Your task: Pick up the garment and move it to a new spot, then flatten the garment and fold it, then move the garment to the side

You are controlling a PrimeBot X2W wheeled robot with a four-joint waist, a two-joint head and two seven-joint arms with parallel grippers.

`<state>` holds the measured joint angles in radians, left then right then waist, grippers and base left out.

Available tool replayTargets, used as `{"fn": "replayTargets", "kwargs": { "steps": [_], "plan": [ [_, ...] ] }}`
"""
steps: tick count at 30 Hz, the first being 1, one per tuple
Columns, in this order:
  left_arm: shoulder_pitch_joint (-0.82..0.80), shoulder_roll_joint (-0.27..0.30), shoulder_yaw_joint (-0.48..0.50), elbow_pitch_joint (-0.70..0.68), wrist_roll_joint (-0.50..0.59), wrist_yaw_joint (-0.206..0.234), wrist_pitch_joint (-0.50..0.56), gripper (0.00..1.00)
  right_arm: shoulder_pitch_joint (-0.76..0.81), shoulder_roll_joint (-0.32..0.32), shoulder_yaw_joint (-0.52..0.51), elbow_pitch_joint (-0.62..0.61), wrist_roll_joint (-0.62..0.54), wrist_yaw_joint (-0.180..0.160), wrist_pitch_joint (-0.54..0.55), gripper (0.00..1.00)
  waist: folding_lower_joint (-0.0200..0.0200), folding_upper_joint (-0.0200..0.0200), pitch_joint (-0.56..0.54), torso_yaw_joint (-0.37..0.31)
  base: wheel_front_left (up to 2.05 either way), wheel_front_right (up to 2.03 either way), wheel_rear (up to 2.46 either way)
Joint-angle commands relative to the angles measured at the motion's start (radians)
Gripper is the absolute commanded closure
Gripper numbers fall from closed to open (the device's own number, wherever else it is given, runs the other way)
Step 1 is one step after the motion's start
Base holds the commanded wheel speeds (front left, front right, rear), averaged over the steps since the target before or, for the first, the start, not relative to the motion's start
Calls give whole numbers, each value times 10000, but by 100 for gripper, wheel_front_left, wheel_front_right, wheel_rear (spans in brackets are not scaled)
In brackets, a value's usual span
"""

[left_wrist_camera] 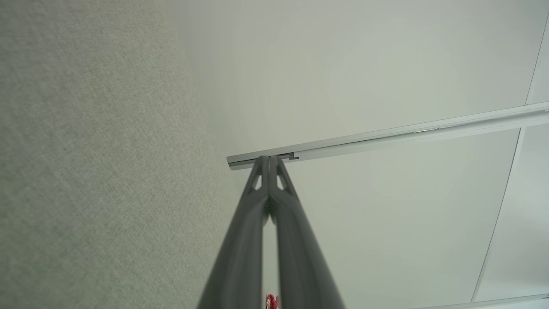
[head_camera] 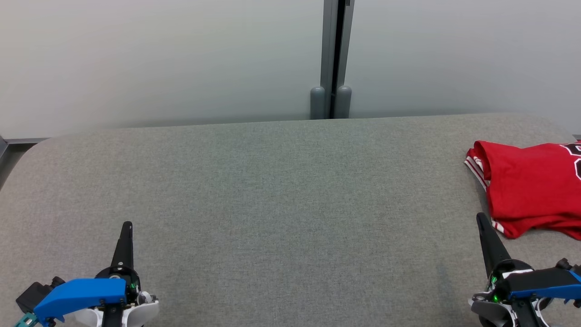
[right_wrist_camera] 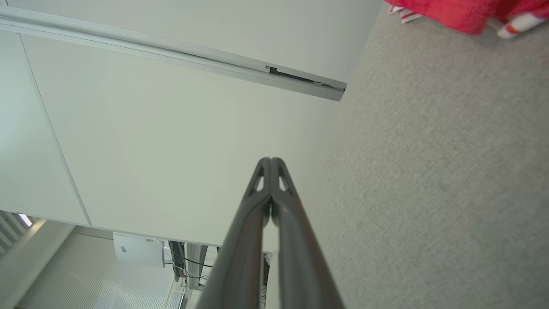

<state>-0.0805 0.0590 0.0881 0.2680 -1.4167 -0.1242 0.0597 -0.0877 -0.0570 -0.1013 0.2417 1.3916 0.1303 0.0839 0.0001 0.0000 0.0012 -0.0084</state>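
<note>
A big grey table point(head_camera: 272, 204) with a soft cloth top goes from one side to the other. Behind it stands a pale wall point(head_camera: 159, 59) with a grey post point(head_camera: 333, 59) in the middle.

The red shirt point(head_camera: 531, 190) lies folded in a flat bundle on the table, far over on the right. Part of it runs off the edge of the head view. It has thin red and white stripes point(head_camera: 474, 167) along one edge.

The right claw point(head_camera: 480, 217) is low on the right, just beside the near left corner of the shirt. Its tip points up the table and comes close to the red cloth, but there is a bit of grey table between them. In the right wrist view the shirt sits off to one side of the fingers, not between them.

The left claw point(head_camera: 127, 225) is low on the left, well apart from the shirt, with lots of bare table in between.

Both claws are pressed together, the two dark fingers touching at the tips. They hold nothing and touch nothing.

There is a black and white mark point(head_camera: 576, 159) on the shirt at the very edge of the head view. It is cut off, so I cannot read it.
</note>
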Motion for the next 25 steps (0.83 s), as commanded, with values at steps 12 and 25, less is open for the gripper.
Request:
{"fn": "replayTargets", "kwargs": {
  "steps": [12, 25],
  "plan": [
    [-261, -43, 174, -155, -959, -101, 282, 100, -212, 51, -86, 8, 1092, 7, 164, 100, -1, 0, 8, 36, 0, 0, 0],
    [-309, -84, 244, -227, -1697, -101, 500, 100, -252, 72, -133, 33, 1934, 7, 276, 100, -1, 0, 16, 69, 0, 0, 0]
  ]
}}
